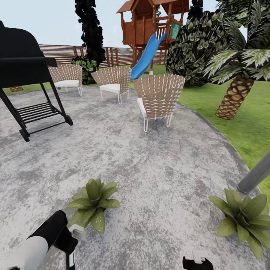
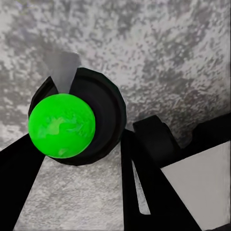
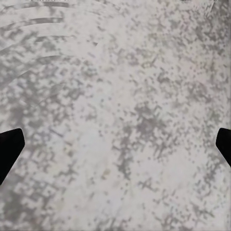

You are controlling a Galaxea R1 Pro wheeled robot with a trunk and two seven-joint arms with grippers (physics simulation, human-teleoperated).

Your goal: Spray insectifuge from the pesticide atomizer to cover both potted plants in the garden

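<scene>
Head view: left tool (image 1: 71, 243) near bottom left, clenched on pesticide atomizer (image 1: 77, 230), whitish head right beside left potted plant (image 1: 93, 202). Second potted plant (image 1: 243, 219) near right, close to patio (image 1: 150, 161) edge where lawn (image 1: 240, 112) starts. Grey post (image 1: 257, 173) just beyond it. Big open paving in middle; wicker chairs (image 1: 157, 98) and black grill (image 1: 26, 75) far back.

Left wrist view: atomizer (image 2: 72, 125) gripped between dark fingers (image 2: 144, 192), paving beneath.

Right wrist view: right tool (image 3: 115, 149) released, fingertips (image 3: 8, 149) wide apart over bare paving.
</scene>
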